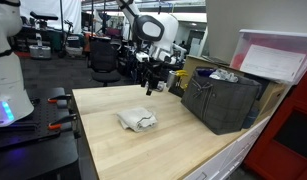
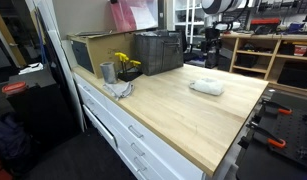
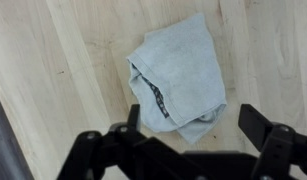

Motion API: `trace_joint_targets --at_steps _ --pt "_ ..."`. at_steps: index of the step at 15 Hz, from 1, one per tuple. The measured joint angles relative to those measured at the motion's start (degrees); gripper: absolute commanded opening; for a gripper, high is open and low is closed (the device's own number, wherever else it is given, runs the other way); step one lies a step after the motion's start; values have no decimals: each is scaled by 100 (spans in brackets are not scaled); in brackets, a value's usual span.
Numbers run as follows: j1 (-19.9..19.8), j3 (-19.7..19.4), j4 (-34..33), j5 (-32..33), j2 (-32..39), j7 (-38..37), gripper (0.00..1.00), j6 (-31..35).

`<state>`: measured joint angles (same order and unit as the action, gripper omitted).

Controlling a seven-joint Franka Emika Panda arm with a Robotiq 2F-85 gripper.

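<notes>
A folded light grey cloth [image 3: 178, 75] with a dark patterned band lies flat on the wooden table top [image 1: 183, 140]. It also shows in both exterior views [image 1: 137, 121] [image 2: 206, 87]. My gripper [image 3: 193, 125] hangs high above the cloth, open and empty, its two dark fingers spread apart either side of the cloth's near edge. In an exterior view the gripper [image 1: 153, 80] is at the table's far edge, well above the surface. In the other exterior view the arm [image 2: 215, 12] and gripper show, far back.
A dark crate [image 1: 223, 100] stands at the table's side, with a clear box [image 1: 278, 55] with pink contents behind it. A metal cup [image 2: 107, 72], yellow flowers [image 2: 124, 63] and a crumpled cloth [image 2: 118, 89] sit near a cardboard box [image 2: 98, 50]. Office chairs [image 1: 103, 55] stand beyond.
</notes>
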<state>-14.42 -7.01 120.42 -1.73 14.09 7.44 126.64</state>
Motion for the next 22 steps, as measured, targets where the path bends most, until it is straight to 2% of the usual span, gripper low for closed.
trace_joint_targets --at_steps 4,12,18,22 --pt "24 12 259 -179 -492 135 100 -303" --pt "60 -15 309 -184 -536 120 100 -286" --pt "99 -27 -206 -181 -566 124 100 -353" --pt "119 -27 -679 -197 -596 129 100 -704"
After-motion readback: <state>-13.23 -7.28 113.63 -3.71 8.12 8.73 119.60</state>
